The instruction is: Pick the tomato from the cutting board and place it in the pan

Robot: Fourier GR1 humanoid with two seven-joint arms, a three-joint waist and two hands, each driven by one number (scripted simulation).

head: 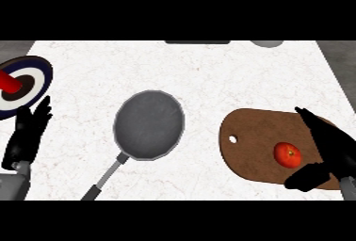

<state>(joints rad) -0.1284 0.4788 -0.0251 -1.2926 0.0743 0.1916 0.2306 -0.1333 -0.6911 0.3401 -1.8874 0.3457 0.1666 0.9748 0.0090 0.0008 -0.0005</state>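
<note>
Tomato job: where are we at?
Done: nothing yet; the tomato sits on the cutting board. In hand: the right hand is open beside it, fingers one side, thumb the other, not closed. To do: grasp, lift, carry to the pan, which holds nothing. The left hand rests at the left edge.

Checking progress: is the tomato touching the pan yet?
Apart. Head view shows the tomato on the cutting board, with bare counter separating that board from the pan.
</note>
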